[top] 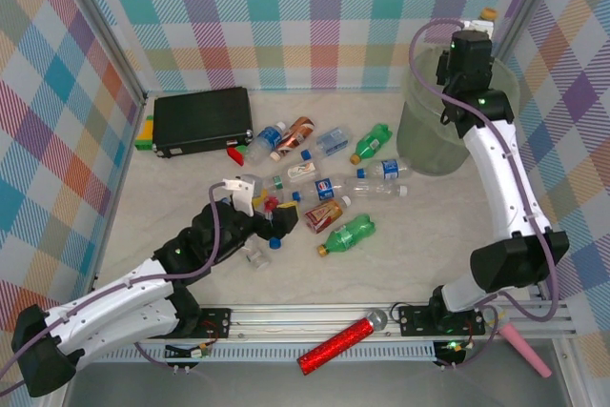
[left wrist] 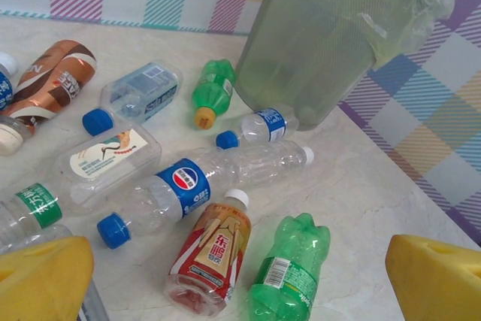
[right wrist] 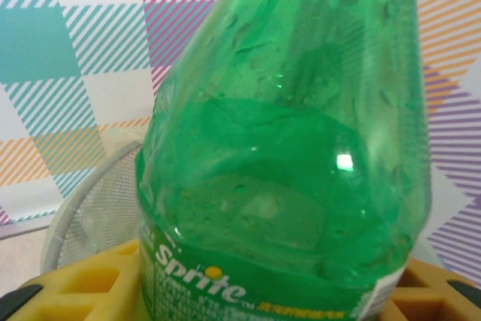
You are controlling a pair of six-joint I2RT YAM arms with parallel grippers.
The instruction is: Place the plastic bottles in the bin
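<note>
Sprite-labelled green bottle (right wrist: pixel 285 148) sits clamped in right tool (right wrist: pixel 263 291); Pepsi-logo bottle (left wrist: pixel 188 182) lies loose.

Black case (top: pixel 202 121) and glittery red tube (top: pixel 334 347) lie apart.

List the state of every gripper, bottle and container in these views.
Round translucent pale-green bin: upright, liner fitted.
Left gripper: open wide, empty.
Right gripper: shut on the green plastic Sprite bottle, held over the bin.
Clear blue-capped Pepsi-label bottle: capped, lying on its side.
Black rectangular case: closed, lying flat.
Red glittery tube: lying by the front rail.
</note>
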